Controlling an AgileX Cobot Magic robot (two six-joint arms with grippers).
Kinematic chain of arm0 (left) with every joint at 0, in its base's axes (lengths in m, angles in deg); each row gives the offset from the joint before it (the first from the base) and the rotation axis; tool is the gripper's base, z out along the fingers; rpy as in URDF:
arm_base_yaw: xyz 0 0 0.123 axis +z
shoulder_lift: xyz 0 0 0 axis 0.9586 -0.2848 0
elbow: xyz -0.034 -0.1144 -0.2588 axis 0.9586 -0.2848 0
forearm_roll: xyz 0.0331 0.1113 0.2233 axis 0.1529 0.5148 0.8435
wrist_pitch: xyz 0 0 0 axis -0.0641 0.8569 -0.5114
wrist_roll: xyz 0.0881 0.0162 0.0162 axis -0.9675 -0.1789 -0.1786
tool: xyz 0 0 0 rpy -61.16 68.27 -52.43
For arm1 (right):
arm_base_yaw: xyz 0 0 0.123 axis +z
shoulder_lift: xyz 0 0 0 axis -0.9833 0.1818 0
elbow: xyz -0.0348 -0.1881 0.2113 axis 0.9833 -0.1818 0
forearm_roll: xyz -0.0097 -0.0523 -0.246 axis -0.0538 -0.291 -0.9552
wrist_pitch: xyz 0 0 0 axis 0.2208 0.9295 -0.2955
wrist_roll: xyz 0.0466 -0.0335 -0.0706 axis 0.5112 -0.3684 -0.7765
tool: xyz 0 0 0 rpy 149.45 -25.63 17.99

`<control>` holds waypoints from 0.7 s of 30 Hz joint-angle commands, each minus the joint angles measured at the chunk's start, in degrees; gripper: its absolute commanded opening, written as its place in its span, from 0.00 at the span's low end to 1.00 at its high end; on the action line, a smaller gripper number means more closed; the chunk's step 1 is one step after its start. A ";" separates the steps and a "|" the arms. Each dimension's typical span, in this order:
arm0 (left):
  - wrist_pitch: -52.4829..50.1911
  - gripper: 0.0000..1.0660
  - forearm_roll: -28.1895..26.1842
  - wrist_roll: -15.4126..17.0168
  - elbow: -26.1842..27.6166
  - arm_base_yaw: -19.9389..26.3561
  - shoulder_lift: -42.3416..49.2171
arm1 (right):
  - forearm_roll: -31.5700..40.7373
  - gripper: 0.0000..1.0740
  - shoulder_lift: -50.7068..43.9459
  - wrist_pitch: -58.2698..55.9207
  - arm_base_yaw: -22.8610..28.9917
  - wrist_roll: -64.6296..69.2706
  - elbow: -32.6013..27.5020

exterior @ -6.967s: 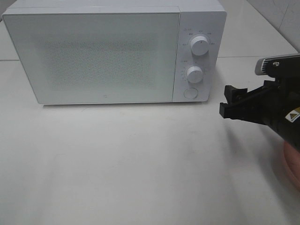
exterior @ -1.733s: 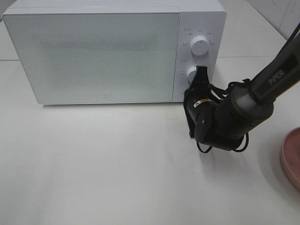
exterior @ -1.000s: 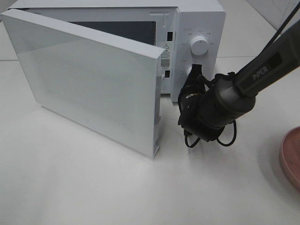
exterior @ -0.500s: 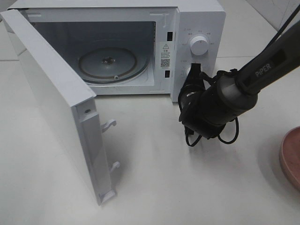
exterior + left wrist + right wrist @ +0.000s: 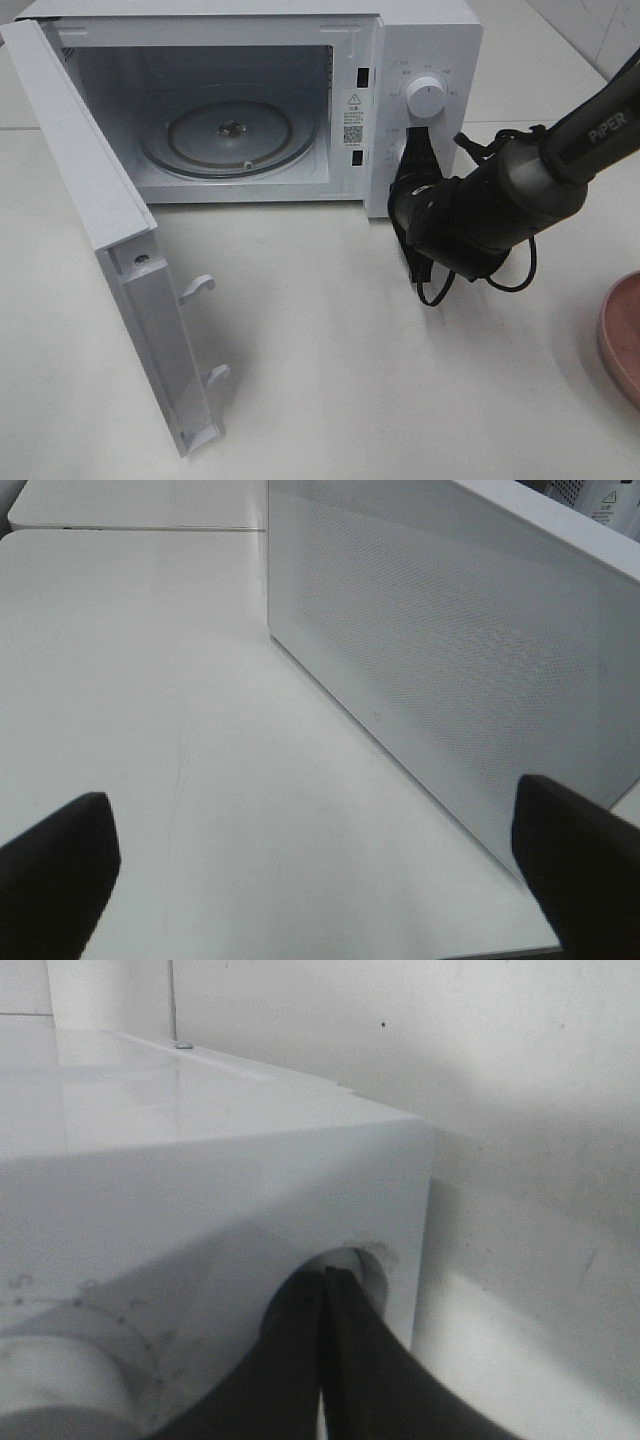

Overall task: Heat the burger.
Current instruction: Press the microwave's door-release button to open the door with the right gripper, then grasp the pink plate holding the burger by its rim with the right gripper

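Observation:
The burger is out of view. Only the edge of its pink plate (image 5: 622, 340) shows at the right edge of the exterior view. The white microwave (image 5: 430, 40) stands at the back with its door (image 5: 100, 200) swung wide open to the left, showing the bare glass turntable (image 5: 228, 130). My right gripper (image 5: 415, 152) is shut and empty, its tips at the round button at the foot of the control panel. In the right wrist view the shut gripper (image 5: 328, 1278) points at that button (image 5: 372, 1260). My left gripper (image 5: 312, 805) is open and empty, facing the door's outer face (image 5: 450, 650).
The upper knob (image 5: 427, 97) sits above my right gripper; the lower knob is hidden behind it there and shows in the right wrist view (image 5: 50, 1365). The open door reaches forward over the left of the white table (image 5: 330, 360).
The microwave door went from shut to fully open, swinging out to the left. My right gripper came in from the right to the panel's button and has stayed there.

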 commanded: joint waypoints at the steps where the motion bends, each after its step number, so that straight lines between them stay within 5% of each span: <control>1: -0.34 0.94 -0.06 0.23 0.00 -0.06 0.92 | -3.78 0.00 -3.72 -1.09 0.00 -5.10 -1.32; 21: -0.34 0.94 -0.06 0.23 0.00 -0.06 0.92 | -3.38 0.00 -16.96 -14.09 -0.23 -28.88 -12.78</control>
